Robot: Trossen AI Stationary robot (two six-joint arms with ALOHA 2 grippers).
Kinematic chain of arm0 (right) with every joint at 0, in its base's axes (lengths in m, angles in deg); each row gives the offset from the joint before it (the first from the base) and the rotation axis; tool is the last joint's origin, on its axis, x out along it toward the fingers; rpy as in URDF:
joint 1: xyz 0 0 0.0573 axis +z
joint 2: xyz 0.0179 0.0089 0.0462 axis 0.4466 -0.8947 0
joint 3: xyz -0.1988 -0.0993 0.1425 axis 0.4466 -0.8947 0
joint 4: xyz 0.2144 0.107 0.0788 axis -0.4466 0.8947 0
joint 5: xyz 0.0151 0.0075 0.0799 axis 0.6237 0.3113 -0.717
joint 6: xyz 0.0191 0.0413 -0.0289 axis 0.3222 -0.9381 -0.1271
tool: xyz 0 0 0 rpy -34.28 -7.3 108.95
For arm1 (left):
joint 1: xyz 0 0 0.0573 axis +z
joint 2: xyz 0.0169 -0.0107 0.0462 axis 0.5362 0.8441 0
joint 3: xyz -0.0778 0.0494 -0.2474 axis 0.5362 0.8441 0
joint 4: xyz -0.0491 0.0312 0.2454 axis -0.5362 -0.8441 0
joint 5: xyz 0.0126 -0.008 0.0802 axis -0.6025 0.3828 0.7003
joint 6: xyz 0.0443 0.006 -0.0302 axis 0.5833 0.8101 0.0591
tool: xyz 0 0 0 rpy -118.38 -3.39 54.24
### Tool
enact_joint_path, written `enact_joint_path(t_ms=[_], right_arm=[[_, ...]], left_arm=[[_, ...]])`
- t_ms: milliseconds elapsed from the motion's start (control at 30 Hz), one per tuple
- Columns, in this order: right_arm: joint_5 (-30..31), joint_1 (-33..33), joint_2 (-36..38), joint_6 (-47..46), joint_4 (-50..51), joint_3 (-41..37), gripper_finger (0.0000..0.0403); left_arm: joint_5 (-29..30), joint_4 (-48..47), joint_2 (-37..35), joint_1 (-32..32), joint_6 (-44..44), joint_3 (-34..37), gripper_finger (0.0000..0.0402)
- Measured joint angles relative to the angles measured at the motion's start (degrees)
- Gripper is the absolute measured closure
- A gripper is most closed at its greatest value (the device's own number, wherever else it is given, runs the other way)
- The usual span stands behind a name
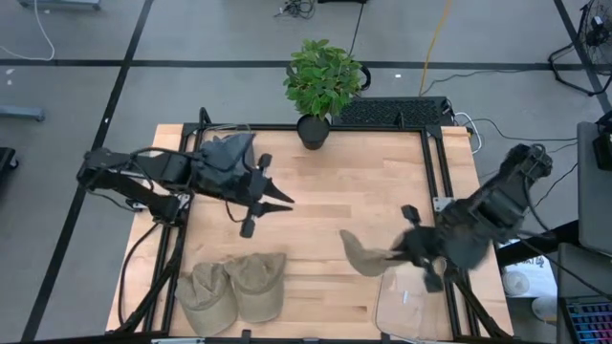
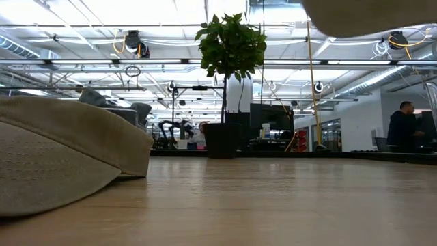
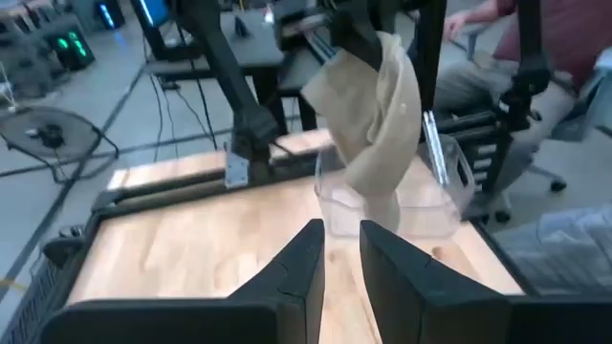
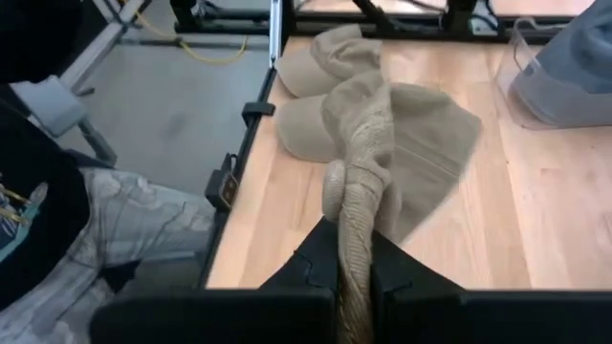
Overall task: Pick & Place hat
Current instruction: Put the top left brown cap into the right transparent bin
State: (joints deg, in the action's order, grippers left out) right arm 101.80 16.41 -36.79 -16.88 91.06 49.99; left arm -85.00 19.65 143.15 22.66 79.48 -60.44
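Observation:
A tan hat (image 1: 361, 253) hangs off my right gripper (image 1: 397, 253), which is shut on it over the table's near right part, beside a clear plastic bin (image 1: 406, 306). The left wrist view shows this hat (image 3: 378, 124) hanging in front of the bin (image 3: 392, 205). Two more tan hats (image 1: 206, 291) (image 1: 258, 282) rest side by side on the table near its front left edge. One of them fills the left of the low view (image 2: 61, 157). My left gripper (image 1: 287, 201) hovers over the table's left half, pointing right, with a narrow empty gap between its fingers (image 3: 342, 244). My right gripper pinches a bunched, rolled fold of the hat's cloth (image 4: 352, 239) between its two fingers. The fingers slant downward from the table's right side. The hat is lifted clear of the table and spreads out slack beyond the fingertips (image 4: 411, 134).
A potted plant (image 1: 320, 86) stands at the middle of the table's far edge. A black frame (image 1: 435, 172) runs around the tabletop. A person's legs (image 4: 105, 229) show beside the table's edge, and a seated person (image 3: 555, 38) is beyond the right side.

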Motion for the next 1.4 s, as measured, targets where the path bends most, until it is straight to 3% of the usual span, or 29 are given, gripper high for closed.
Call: enact_joint_path(t_ms=[300, 633, 967, 1400], right_arm=[[17.4, 16.6, -1.1, -15.6, 2.3, 0.0, 0.0403], [27.1, 31.0, -9.7, -33.3, 6.9, 0.0, 0.0403], [27.2, 33.1, -18.5, -39.9, 1.7, 0.0, 0.0403], [28.5, 32.8, -19.4, -41.8, -0.6, -4.8, 0.0403]], left_arm=[[2.3, 2.0, -2.5, 3.1, 3.8, 0.0, 0.0325], [2.9, 2.1, -4.4, 4.7, 3.5, 0.0, 0.0325], [2.9, 2.0, -3.7, 4.7, 3.5, 0.0, 0.0325], [2.8, 2.0, -3.8, 4.7, 3.5, 0.0, 0.0325]])
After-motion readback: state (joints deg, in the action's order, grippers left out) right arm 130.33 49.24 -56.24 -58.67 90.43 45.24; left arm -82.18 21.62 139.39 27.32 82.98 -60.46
